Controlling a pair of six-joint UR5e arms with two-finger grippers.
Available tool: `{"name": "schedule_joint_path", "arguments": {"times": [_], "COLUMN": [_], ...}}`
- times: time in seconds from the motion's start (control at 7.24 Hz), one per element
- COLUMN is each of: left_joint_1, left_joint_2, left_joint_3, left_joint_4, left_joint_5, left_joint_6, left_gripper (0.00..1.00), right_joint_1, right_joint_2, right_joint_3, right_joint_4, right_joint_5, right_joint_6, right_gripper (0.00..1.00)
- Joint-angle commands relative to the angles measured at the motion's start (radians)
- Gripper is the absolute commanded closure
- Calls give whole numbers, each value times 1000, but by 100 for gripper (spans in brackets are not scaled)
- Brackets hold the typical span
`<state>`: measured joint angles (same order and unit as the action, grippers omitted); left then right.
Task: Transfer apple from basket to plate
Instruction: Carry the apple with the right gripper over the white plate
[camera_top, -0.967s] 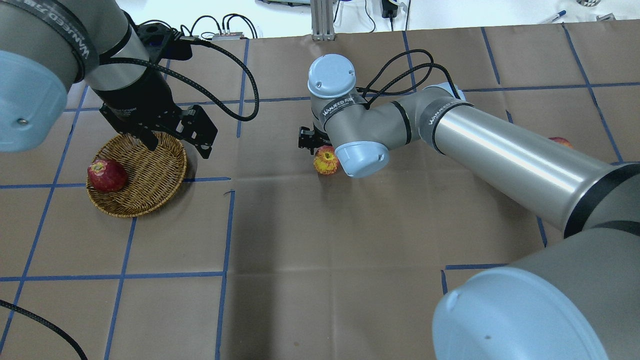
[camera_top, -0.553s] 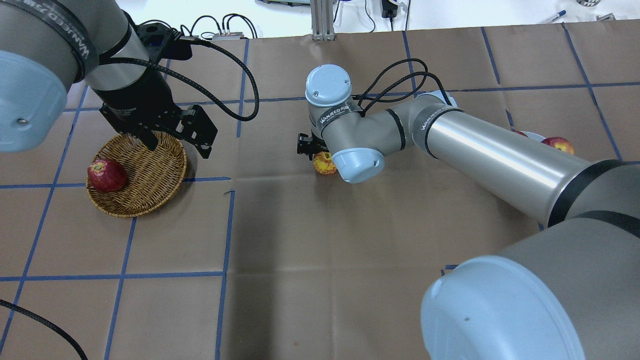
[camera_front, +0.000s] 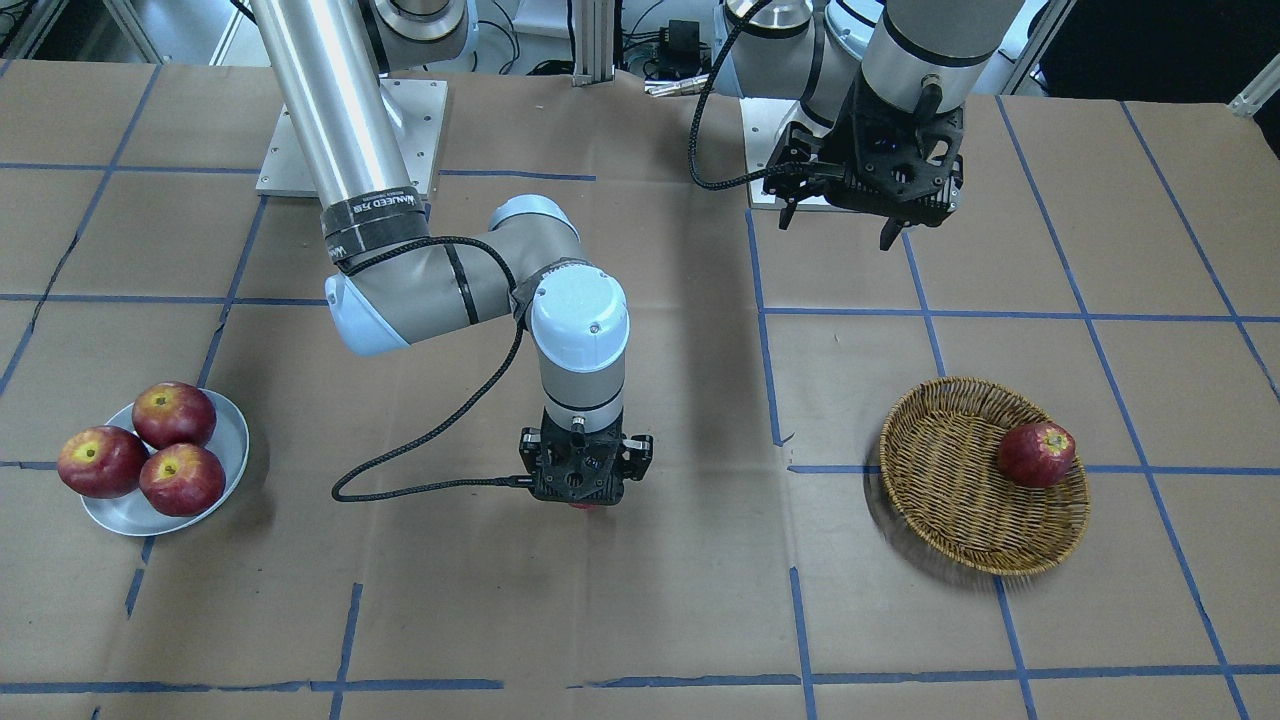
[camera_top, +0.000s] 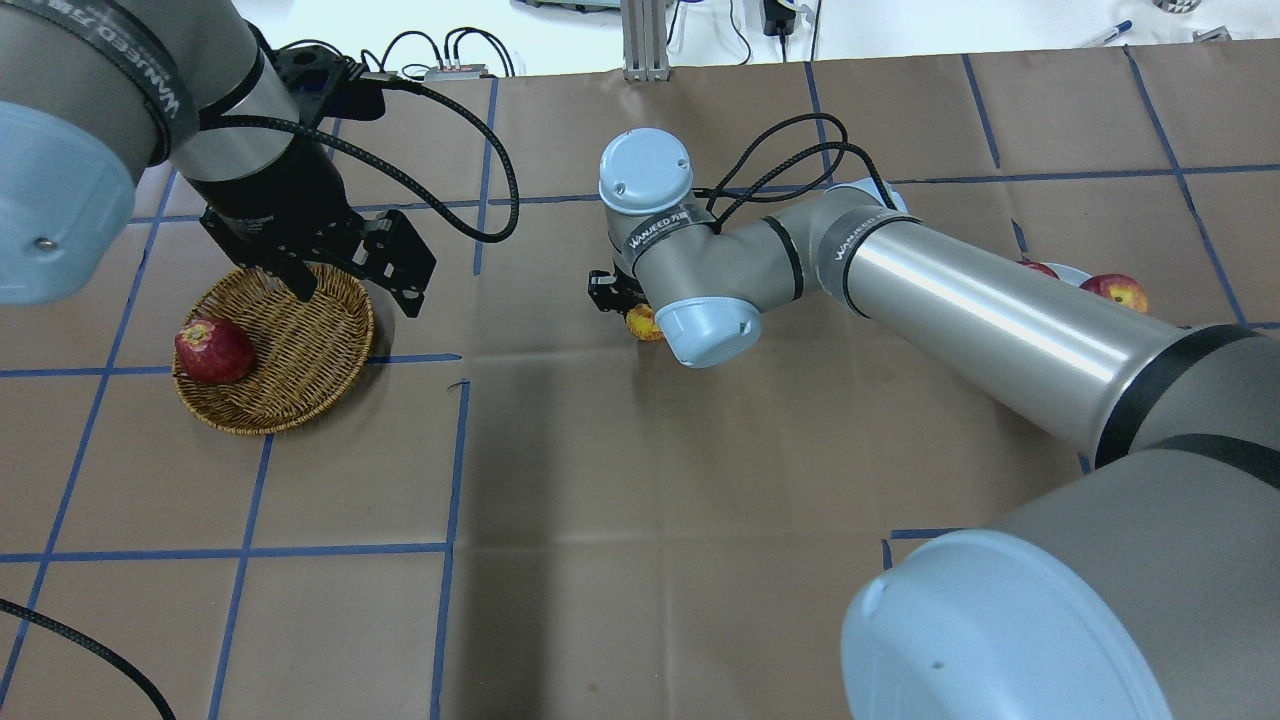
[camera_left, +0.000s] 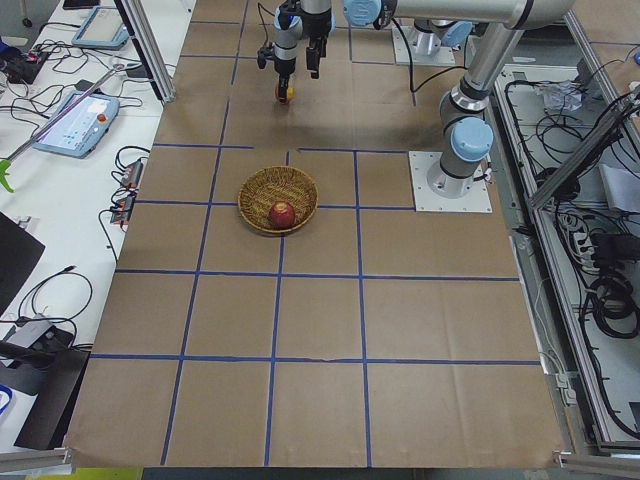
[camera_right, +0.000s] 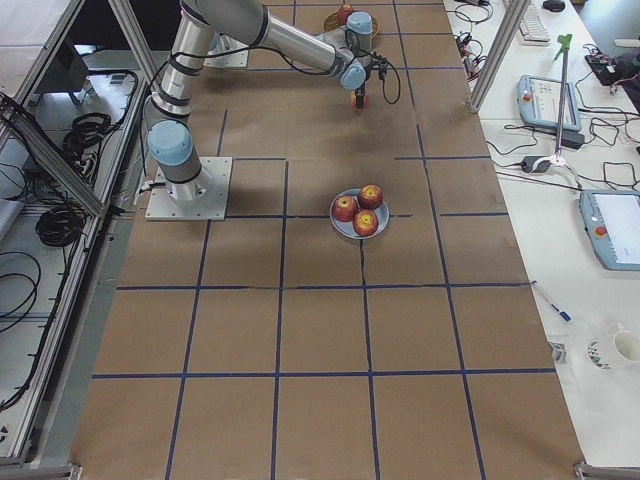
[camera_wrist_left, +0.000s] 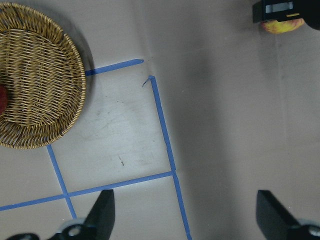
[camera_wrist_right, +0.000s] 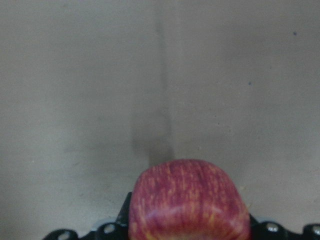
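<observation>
Right gripper sits straight over the apple, which shows between its fingers in the wrist view. The fingers are mostly hidden, so I cannot tell if it is clamped or just around it. The apple is low at mid-table, out of the basket and well apart from the plate. Left gripper hangs near the basket's rim, fingers apart, nothing in them.

Progress, my read: roughly halfway. The apple is out; carry and release not yet done. The plate already has three dark-red apples, so room is tight. A darker apple lies in the basket.

Writing: "WANJEED" on the right arm's wrist band.
</observation>
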<state>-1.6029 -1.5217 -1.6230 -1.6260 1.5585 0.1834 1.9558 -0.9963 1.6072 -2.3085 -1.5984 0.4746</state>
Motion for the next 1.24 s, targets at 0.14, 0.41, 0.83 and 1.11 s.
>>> {"name": "schedule_joint_path", "arguments": {"times": [0.14,0.41,0.83,1.11], "left_joint_1": [0,0,0,0], "left_joint_2": [0,0,0,2], "left_joint_3": [0,-2,-2,-5], "left_joint_4": [0,-2,-2,-3], "left_joint_5": [0,0,0,0], "left_joint_6": [-1,1,1,1], "left_gripper": [1,1,1,1], "right_joint_1": [-136,-401,-706,-753], "right_joint_2": [-250,-381,-416,-404], "right_joint_3": [13,36,117,189], "right_joint_4": [235,395,382,342], "right_joint_5": [-23,-18,6,40], "right_joint_6": [-148,-531,-886,-936], "right_gripper": [47,47,47,47]}}
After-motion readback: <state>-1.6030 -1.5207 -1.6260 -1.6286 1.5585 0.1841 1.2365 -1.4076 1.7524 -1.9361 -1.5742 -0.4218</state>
